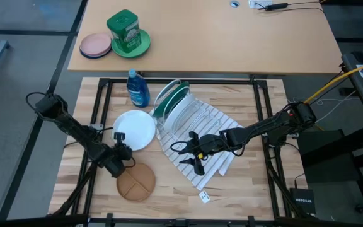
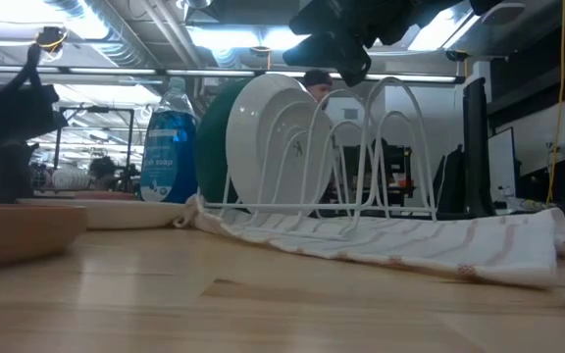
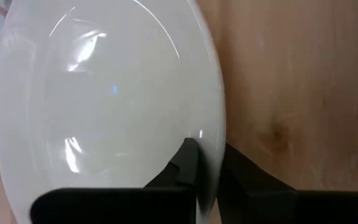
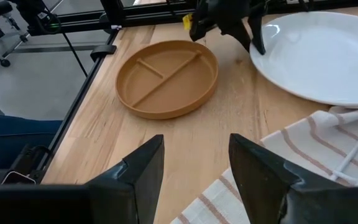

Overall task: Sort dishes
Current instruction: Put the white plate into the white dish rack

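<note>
On the left, the left gripper [image 1: 120, 151] sits low over the wooden table [image 1: 244, 183]. Its two fingers [image 3: 188, 165] are closed on the rim of a white plate [image 1: 135, 129], one finger on top of the rim and one under it. That plate lies flat on the table, just left of the rack. Close in front of the gripper lies the brown plate [image 1: 136, 183]. It is flat too, and thin ridges split it into parts [image 4: 166, 78]. It does not touch the white plate.

Behind the white plate stands a blue soap bottle [image 1: 137, 89], upright.

In the middle is a white wire rack [image 1: 191, 116]. It stands on a striped towel [image 1: 216, 161]. A dark green plate [image 1: 164, 101] stands on its edge at the left end of the rack. A second white plate [image 2: 268, 142] stands on its edge right next to it. The other slots of the rack hold nothing.

To the right, the right gripper [image 1: 197, 165] hangs over the towel, near the front of the rack. Its fingers [image 4: 145, 168] are apart and hold nothing.

Far back, on another table [image 1: 232, 38], there is a pink plate [image 1: 95, 46]. Next to it is a light green plate [image 1: 140, 45] with a green can [image 1: 123, 28] on it.
</note>
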You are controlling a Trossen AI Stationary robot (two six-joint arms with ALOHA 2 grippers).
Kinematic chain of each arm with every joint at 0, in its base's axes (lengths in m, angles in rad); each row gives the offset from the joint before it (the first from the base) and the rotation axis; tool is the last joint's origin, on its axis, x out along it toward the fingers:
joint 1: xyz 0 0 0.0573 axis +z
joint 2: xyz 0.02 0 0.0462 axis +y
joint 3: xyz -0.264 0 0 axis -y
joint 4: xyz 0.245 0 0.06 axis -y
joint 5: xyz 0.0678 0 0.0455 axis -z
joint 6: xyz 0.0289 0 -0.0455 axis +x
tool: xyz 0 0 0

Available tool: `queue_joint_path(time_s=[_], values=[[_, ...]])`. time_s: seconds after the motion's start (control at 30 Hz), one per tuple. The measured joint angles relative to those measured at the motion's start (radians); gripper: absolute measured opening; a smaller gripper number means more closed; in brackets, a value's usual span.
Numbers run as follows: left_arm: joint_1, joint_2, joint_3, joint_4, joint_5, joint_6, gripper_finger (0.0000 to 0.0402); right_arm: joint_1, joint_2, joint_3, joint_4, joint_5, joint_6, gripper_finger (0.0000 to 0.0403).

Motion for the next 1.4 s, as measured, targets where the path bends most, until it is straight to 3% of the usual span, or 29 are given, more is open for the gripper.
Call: queue_joint_path(time_s=[0.37, 0.8, 1.4], values=[[0.0, -0.012, 0.169, -0.147, 0.047, -0.133, 0.001, 0.0, 0.0, 0.002, 0.031, 0.0, 0.0, 0.0183], [-0.001, -0.033, 0.386, -0.214, 0.062, -0.17, 0.0, 0.0, 0.0, 0.002, 0.06, 0.0, -0.03, 0.0183], [-0.001, -0.332, 0.454, -0.139, 0.062, -0.335, 0.0001, 0.0, -0.024, 0.003, 0.055, -0.053, -0.154, 0.0183]])
